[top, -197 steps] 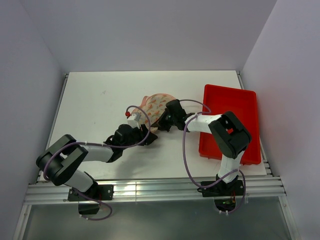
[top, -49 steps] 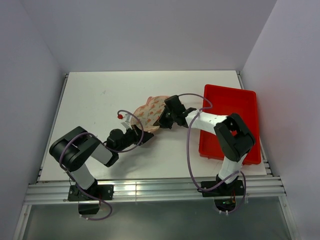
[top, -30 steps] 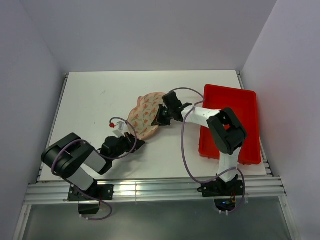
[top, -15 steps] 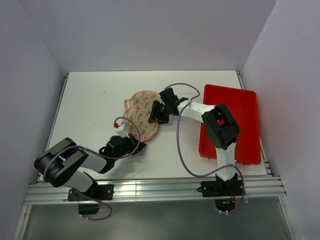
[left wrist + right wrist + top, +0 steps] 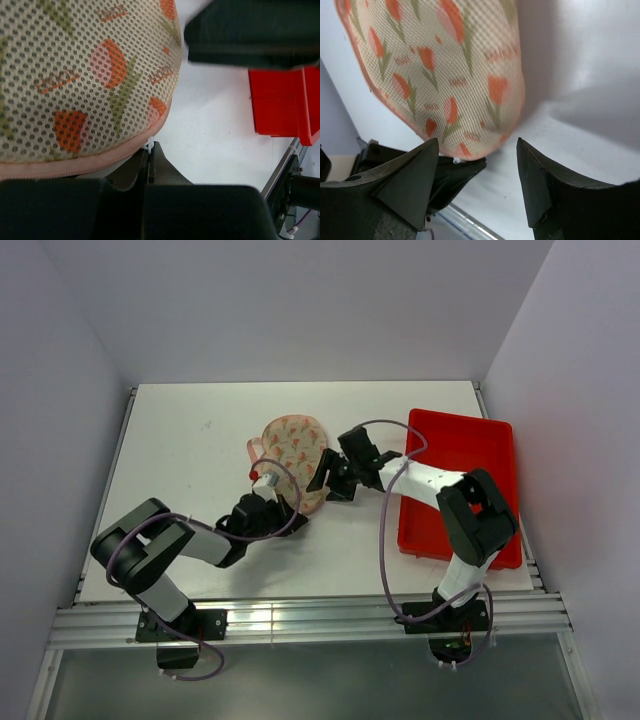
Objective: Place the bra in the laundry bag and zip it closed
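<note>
Bag [image 5: 293, 448], folded into one dome near the centre of the desk [image 5: 170, 440], sits between both arms; the bra is out of sight, presumably inside. Left fingers [image 5: 159, 172] are clamped tight at the pink rim at the bag's 6 o'clock, seemingly on the zipper pull, though the pull itself is hard to make out. Right fingers [image 5: 415, 175] stand wide apart at 4 o'clock, holding nothing. To zip cleanly, the right should probably pin the rim again before the left draws along the curve, or the bag may simply slide. A second earlier the right fingers were closed against the bag's edge; they have since let go.
</note>
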Controlling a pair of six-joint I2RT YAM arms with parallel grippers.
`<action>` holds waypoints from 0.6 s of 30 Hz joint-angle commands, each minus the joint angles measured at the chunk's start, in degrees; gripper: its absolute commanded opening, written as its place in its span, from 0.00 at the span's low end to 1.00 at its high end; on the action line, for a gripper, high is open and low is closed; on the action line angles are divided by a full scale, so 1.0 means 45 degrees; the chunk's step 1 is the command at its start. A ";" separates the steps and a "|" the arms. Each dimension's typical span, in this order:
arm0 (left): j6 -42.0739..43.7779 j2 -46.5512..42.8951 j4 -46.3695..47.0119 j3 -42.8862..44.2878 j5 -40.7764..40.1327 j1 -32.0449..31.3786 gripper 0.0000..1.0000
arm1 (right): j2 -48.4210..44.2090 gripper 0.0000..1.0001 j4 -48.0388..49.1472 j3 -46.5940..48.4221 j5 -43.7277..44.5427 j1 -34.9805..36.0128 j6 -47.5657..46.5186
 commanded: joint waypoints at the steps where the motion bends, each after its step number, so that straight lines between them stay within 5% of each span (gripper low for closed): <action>1: 0.0596 0.0174 -0.0209 0.0714 0.0449 -0.0090 0.00 | -0.0938 0.71 0.1040 -0.1188 -0.0390 -0.0043 0.1348; 18: 0.0733 0.0858 -0.0327 0.1359 0.0996 -0.0188 0.00 | -0.0686 0.71 0.5104 -0.3635 -0.0530 0.0230 0.4730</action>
